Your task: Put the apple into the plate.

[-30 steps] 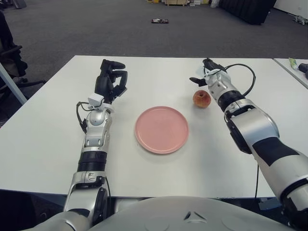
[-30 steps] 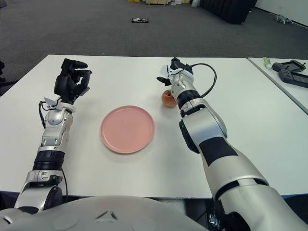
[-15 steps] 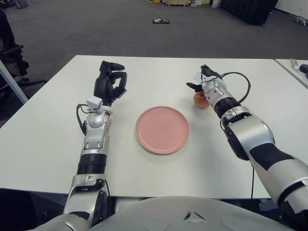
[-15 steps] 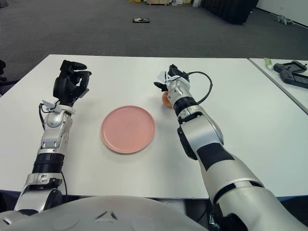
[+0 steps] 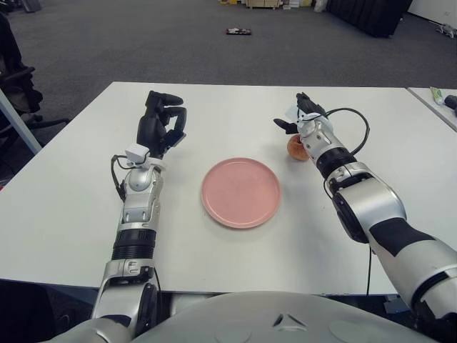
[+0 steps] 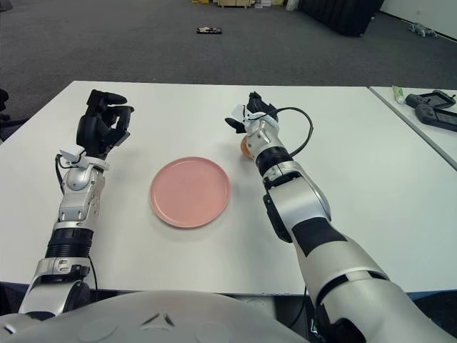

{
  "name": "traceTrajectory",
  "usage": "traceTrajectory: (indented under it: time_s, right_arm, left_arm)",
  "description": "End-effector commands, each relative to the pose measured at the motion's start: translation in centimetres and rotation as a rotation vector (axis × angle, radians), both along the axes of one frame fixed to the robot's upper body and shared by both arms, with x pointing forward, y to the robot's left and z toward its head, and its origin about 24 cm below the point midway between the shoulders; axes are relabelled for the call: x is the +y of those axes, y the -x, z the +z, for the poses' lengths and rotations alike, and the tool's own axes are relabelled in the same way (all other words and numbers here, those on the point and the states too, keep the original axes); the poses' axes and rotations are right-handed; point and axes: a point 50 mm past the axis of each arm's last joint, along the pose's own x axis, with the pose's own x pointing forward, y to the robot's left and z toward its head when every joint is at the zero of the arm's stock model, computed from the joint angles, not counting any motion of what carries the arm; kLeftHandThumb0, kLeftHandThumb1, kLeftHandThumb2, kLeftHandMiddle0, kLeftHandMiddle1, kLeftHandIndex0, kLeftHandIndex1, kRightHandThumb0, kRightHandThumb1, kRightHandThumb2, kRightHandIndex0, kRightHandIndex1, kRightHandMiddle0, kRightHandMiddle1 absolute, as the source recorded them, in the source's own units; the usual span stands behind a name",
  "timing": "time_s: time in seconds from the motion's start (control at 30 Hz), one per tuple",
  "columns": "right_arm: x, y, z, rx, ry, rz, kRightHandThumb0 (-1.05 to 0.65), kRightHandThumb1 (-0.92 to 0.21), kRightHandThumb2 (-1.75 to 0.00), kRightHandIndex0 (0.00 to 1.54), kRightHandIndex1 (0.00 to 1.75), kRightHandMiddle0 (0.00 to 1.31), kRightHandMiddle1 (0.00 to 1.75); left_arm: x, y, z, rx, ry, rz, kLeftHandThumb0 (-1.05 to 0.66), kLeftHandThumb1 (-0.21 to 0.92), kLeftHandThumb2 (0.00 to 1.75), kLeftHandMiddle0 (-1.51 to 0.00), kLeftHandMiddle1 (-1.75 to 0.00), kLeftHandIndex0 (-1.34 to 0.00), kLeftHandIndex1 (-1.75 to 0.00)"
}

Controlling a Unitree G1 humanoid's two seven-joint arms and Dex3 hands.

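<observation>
The plate (image 5: 240, 192) lies on the table (image 5: 64, 207) near its middle, with the apple (image 5: 295, 147) on the tabletop behind it and to its right, apart from its rim. The right hand (image 5: 302, 117) sits at the apple's far side, above it and not touching it, while the left hand (image 5: 160, 123) shows left of the plate and somewhat behind it. A second table (image 6: 432, 121) stands to the right, and on the floor far behind lies a small object (image 5: 237, 31).
</observation>
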Motion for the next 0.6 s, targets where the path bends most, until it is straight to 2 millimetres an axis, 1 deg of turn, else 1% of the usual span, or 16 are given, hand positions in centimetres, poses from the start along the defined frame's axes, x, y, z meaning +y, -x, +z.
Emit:
traceTrajectory:
  time_s: [0.0,0.13,0.3,0.57]
  right_arm:
    - [-0.5,0.1,0.0,-0.044,-0.007,0.005,-0.74,-0.67,-0.77,0.0,0.53,0.0,0.3]
    - [-0.5,0.3,-0.1,-0.069,-0.014,0.028,-0.75,-0.68,-0.76,0.0,0.56,0.0,0.35]
    - [-0.3,0.9,-0.8,-0.1,-0.035,0.054,-0.76,-0.69,-0.74,0.0,0.57,0.0,0.37]
    - [0.0,0.7,-0.6,-0.106,-0.058,0.072,-0.73,-0.67,-0.75,0.0,0.55,0.0,0.41]
  left_arm:
    - [-0.1,0.6,-0.1,-0.013,-0.005,-0.006,-0.35,0.92,0.53,-0.49,-1.4,-0.2,-1.75]
    - [-0.1,1.0,-0.4,-0.01,-0.007,-0.007,-0.35,0.92,0.53,-0.48,-1.4,-0.2,-1.75]
    - [-0.3,2.1,-1.2,0.005,-0.001,-0.011,-0.35,0.92,0.53,-0.48,-1.4,-0.2,-1.75]
    - [-1.0,3.0,-2.3,0.067,0.035,-0.01,-0.35,0.92,0.53,-0.46,-1.4,-0.2,-1.75]
